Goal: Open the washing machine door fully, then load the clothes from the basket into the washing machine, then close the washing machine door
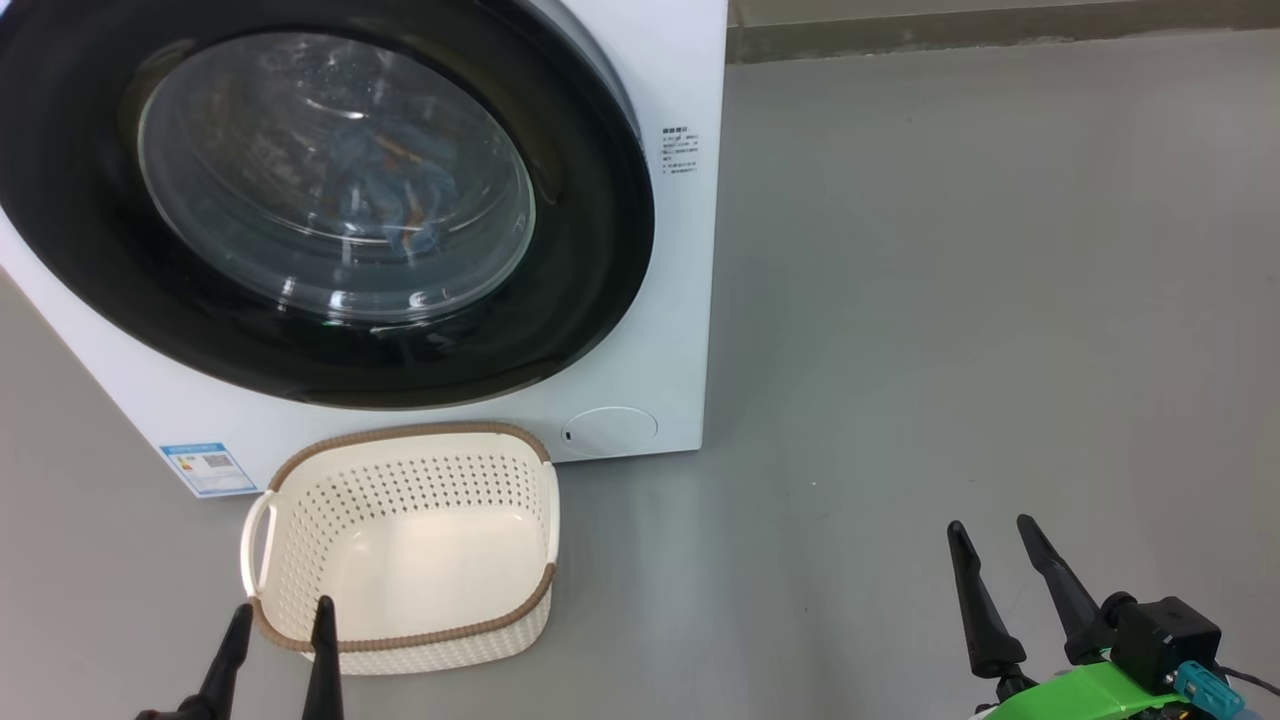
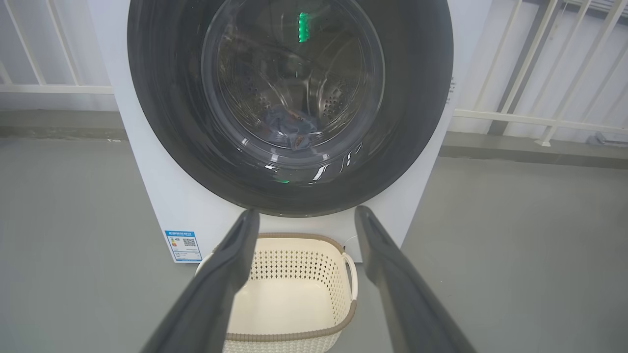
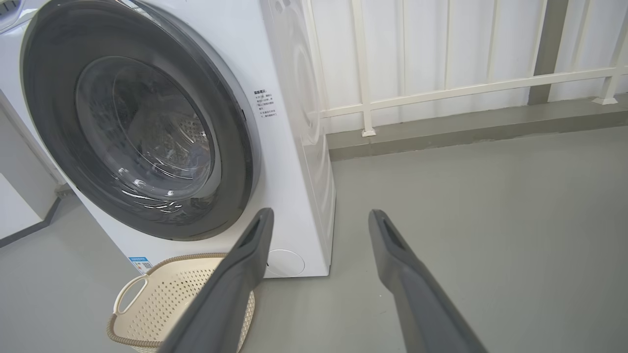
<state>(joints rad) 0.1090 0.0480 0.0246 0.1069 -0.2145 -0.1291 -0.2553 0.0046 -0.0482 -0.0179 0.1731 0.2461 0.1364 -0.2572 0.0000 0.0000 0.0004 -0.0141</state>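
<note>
2 claws, left gripper point(image 1: 282, 605) lower left and right gripper point(image 1: 990, 522) lower right, stand released and empty. The clothes point(image 1: 395, 190) lie behind the shut washing machine door point(image 1: 600, 250), upper left, above the bare basket point(image 1: 420, 640). Seemingly finished: keep clear, check the door sits flush.

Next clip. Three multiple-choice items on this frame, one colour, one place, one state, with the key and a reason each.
1. The basket rim is: A brown, B blue, C black.
2. The clothes lie: A in the basket, B inside the drum, C on the floor.
3. The washing machine door is: A fully open, B ajar, C shut.
Key: 1 A, a brown woven band tops the cream walls; 2 B, blue fabric shows through the door; 3 C, its black ring lies flush, no gap.
</note>
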